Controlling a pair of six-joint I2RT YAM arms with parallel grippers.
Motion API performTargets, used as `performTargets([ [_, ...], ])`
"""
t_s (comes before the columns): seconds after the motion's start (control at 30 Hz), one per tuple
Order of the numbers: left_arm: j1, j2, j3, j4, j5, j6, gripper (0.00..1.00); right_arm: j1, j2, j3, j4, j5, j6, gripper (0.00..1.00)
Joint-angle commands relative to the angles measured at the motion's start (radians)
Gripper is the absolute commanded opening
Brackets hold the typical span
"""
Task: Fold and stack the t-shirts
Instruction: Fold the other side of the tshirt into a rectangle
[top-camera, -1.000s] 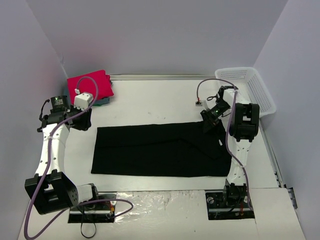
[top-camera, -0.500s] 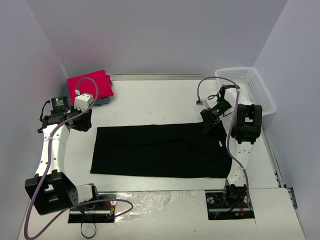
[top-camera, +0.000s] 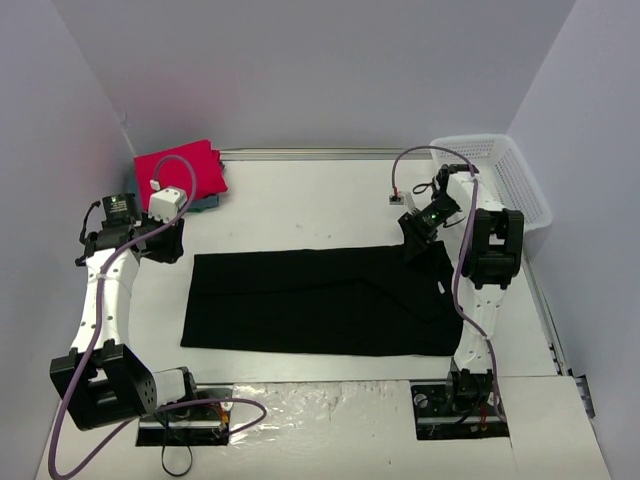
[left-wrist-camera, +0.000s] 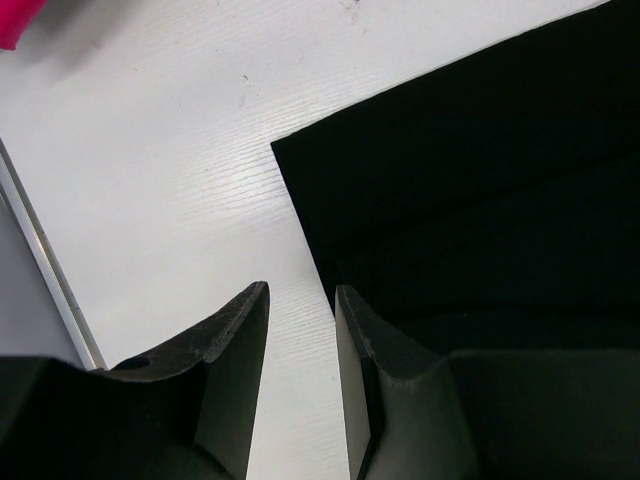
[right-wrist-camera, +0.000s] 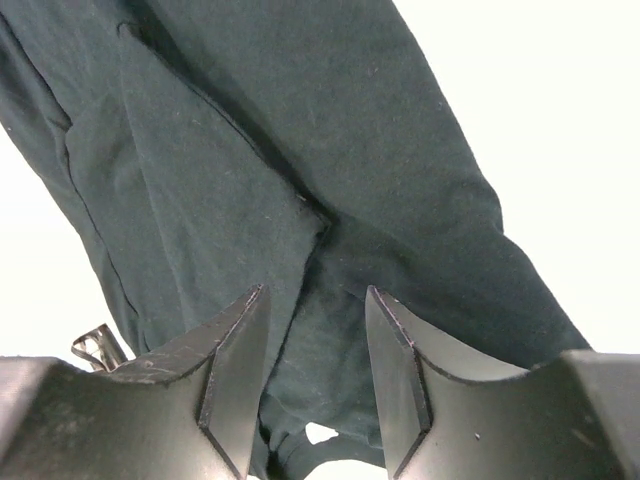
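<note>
The black shirt (top-camera: 320, 300) lies flat on the worktop (top-camera: 300, 205), folded into a long rectangle that runs from left to right between the two arms. The red shirt (top-camera: 180, 172) sits folded in the far left corner on top of the teal shirt (top-camera: 208, 203) (only a thin edge of that one shows beneath it). A white basket (top-camera: 505, 180) stands at the far right corner, well apart from the pile.

The left gripper (left-wrist-camera: 300, 290) hangs over bare worktop just beside the far left corner of the black shirt. Its fingers (left-wrist-camera: 240, 330) are a narrow gap apart, with nothing between them.

The right gripper (right-wrist-camera: 315, 292) is above the far right end of the black shirt, where the cloth is creased and bunched. Its fingers (right-wrist-camera: 235, 345) are spread and nothing is pinched between them. Whether the tips touch the cloth cannot be told.
</note>
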Motion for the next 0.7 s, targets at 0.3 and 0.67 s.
performTargets([
  [0.3,0.008,-0.013,-0.012,0.022,0.006,-0.020,0.32,0.048,0.045,0.052,-0.052,-0.018,0.006,0.38],
  [0.67,0.008,-0.010,-0.022,0.025,0.012,-0.019,0.32,0.052,0.051,0.053,-0.051,-0.010,0.005,0.30],
])
